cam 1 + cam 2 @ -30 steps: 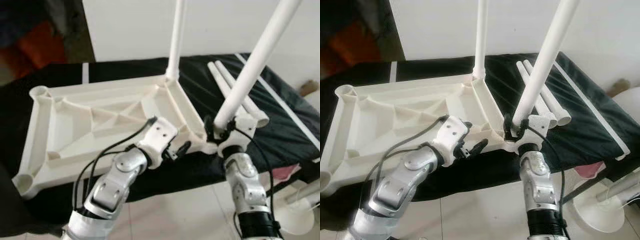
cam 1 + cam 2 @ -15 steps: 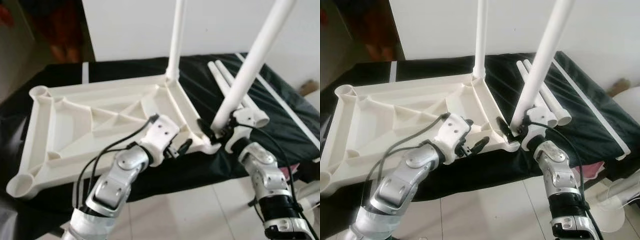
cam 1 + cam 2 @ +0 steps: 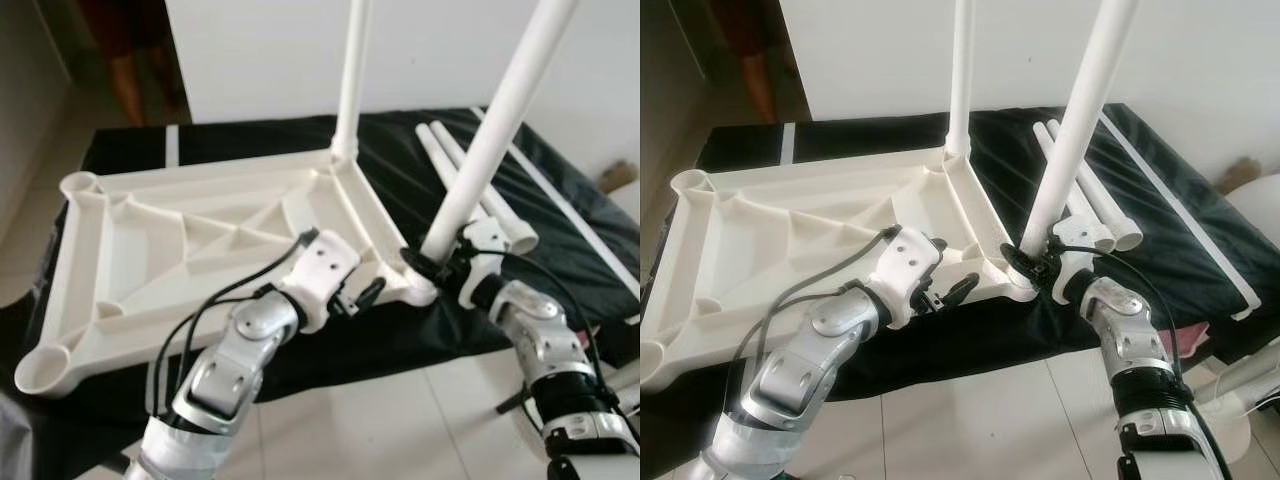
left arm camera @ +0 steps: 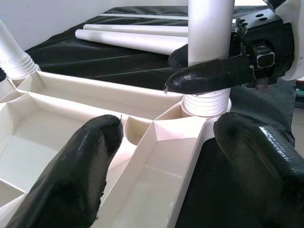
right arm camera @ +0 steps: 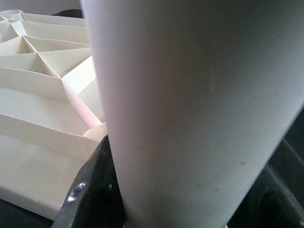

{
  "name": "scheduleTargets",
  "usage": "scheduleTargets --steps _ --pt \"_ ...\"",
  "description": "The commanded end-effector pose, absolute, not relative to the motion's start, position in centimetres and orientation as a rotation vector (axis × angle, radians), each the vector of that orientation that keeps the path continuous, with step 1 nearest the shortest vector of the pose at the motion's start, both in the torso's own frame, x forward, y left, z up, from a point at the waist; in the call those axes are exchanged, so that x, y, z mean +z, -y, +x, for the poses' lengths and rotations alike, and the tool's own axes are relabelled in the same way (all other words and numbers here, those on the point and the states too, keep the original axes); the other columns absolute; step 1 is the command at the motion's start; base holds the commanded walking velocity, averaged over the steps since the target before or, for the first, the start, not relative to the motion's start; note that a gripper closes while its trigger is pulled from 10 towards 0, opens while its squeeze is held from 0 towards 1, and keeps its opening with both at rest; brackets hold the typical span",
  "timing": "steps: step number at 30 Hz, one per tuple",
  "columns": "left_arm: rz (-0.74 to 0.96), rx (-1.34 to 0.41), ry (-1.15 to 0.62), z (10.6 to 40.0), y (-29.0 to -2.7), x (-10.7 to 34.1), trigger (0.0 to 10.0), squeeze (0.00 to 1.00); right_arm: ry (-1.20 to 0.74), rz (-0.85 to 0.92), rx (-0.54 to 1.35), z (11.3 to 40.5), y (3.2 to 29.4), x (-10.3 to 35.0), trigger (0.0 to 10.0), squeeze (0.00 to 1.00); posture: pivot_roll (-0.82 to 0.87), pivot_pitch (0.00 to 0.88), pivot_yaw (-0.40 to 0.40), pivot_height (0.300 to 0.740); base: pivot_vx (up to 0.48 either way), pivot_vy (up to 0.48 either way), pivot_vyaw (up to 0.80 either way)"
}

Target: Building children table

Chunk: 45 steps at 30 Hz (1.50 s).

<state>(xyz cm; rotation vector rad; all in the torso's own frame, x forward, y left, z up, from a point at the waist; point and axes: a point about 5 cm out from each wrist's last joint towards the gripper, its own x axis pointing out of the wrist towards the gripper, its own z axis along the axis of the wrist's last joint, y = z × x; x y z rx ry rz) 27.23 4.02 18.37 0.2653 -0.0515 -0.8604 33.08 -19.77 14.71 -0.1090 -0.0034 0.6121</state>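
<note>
Right gripper (image 3: 432,268) swung outward, still pinching the leg (image 3: 487,140) at the upturned tabletop's (image 3: 150,250) near-right corner socket; left gripper (image 3: 362,296) spread beside it.

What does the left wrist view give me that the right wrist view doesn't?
Left wrist view: the threaded base of the near leg seated in the corner socket, the right gripper clamped just above those threads, the open left gripper astride the tabletop rim, the far leg and two spare legs lying on the black cloth.

Right wrist view: a close-up of the near leg's smooth shaft between the right gripper's fingers.

Both: the near leg and the ribbed underside of the tabletop.
</note>
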Motion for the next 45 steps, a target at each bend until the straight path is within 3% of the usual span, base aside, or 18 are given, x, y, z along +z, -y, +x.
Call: scheduleTargets --steps 1,5,6,14,30,45 --pt "0.257 -0.825 0.053 27.4 -4.1 18.3 10.0 0.0 -0.019 -0.115 0.616 33.0 20.1 14.3 0.0 0.0 0.03 0.055 -0.045 0.74 0.0 0.0 0.0" --pt "0.256 -0.829 0.051 27.3 -4.1 18.3 10.0 0.0 -0.025 -0.107 0.598 33.0 20.4 13.9 0.0 0.0 0.02 0.056 -0.044 0.74 0.0 0.0 0.0" --pt "0.256 -0.83 0.05 27.3 -4.1 18.3 10.0 0.0 -0.028 -0.098 0.587 33.1 20.4 13.9 10.0 0.0 0.02 0.056 -0.046 0.74 0.0 0.0 0.0" --pt "0.254 -0.83 0.047 27.3 -4.0 18.2 10.0 0.0 -0.017 -0.053 0.522 33.3 20.2 13.9 10.0 0.0 0.02 0.057 -0.051 0.74 0.0 0.0 0.0" --pt "0.25 -0.828 0.041 27.3 -3.9 18.0 10.0 0.0 -0.034 0.034 0.212 33.1 19.3 13.6 10.0 0.0 0.02 0.06 -0.061 0.74 0.0 0.0 0.0" --pt "0.262 -0.824 0.038 27.3 -4.3 17.9 10.0 0.0 -0.024 0.22 -0.244 30.7 15.6 13.5 10.0 0.0 0.04 0.043 -0.062 0.74 0.0 0.0 0.0"
